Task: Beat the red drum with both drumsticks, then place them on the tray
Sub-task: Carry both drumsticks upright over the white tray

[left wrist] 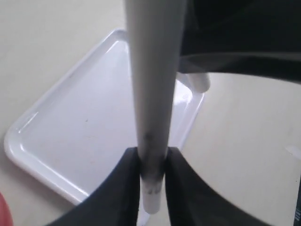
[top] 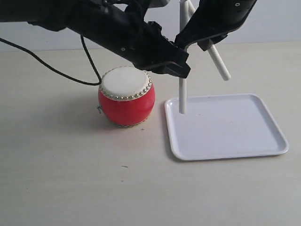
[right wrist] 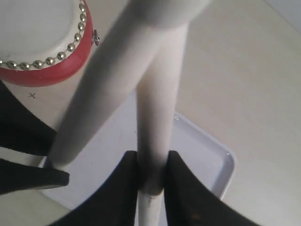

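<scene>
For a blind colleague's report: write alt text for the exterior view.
The left arm holds one pale drumstick upright over a white tray; the right arm holds the other drumstick slanted. A red drum stands beside the tray.

Left pincer [top: 181, 70] holds drumstick [top: 182, 96] upright over tray [top: 225, 136].
</scene>
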Robot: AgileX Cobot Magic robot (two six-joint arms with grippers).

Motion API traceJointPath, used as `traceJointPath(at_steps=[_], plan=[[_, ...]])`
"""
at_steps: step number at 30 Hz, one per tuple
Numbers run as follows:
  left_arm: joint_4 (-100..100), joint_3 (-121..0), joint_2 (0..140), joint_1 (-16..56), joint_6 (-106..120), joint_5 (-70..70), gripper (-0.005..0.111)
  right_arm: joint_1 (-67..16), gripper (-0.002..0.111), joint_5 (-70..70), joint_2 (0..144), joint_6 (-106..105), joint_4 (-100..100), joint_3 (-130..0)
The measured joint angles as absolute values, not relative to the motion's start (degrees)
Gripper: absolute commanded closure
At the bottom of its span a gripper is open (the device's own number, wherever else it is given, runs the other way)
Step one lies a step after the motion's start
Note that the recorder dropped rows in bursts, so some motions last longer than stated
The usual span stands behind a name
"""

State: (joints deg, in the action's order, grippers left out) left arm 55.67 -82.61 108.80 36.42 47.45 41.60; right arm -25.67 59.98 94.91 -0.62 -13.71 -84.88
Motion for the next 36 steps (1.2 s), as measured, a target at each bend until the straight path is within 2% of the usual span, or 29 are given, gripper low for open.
traceJointPath(at_steps=[8, 16, 23, 36], plan=[[72.42, -82.61, 112.93, 36.63, 60.67, 40.20, 0.107, -21.54, 0.108, 60.09, 97.67, -0.66, -11.00, -84.59], [81.96, -82.61, 117.24, 37.12, 63.47, 38.54, 0.107, -17.85, 0.108, 54.40, 100.65, -2.81, -7.22, -78.49], [89.68, -82.61, 121.78, 37.12, 64.06, 38.45, 0.107, -17.75, 0.108, 49.53, 103.36, -4.47, -6.70, -74.99], [95.18, -82.17, 127.98, 37.12, 61.32, 41.41, 0.107, -17.54, 0.108, 49.25, 109.36, -5.86, -6.18, -74.99]])
